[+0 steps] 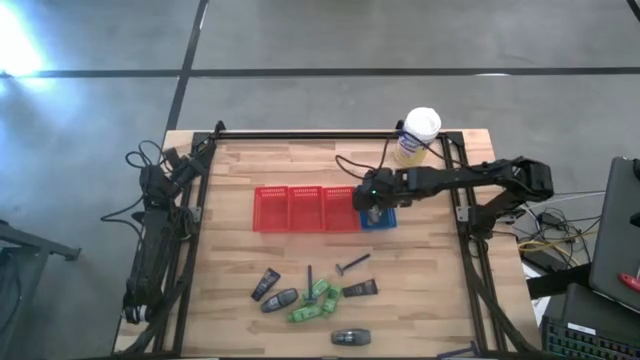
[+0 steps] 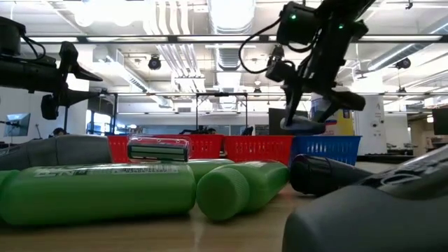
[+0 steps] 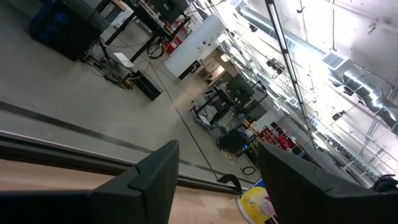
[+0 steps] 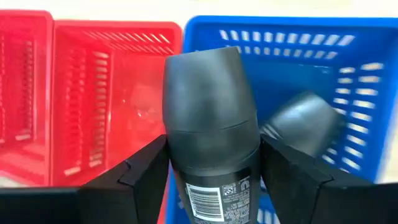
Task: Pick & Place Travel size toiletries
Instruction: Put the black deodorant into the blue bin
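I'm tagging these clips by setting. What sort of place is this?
Probably a robotics lab or open industrial workspace: a polished concrete floor around the wooden table, exposed ceiling ducts and strip lights, and more workstations in the room behind the baskets.

Light comes from overhead: ceiling strip lights point(image 2: 231, 14) blow out to white in the low view, and glare floods the ceiling point(image 3: 348, 37) in the left wrist view. The table point(image 1: 240, 170) is evenly lit — shadows beneath the toiletries stay short and soft. Nearest the low camera, the green bottles point(image 2: 98, 192) show clear edges; the baskets point(image 2: 252, 147) behind them look about as sharp.
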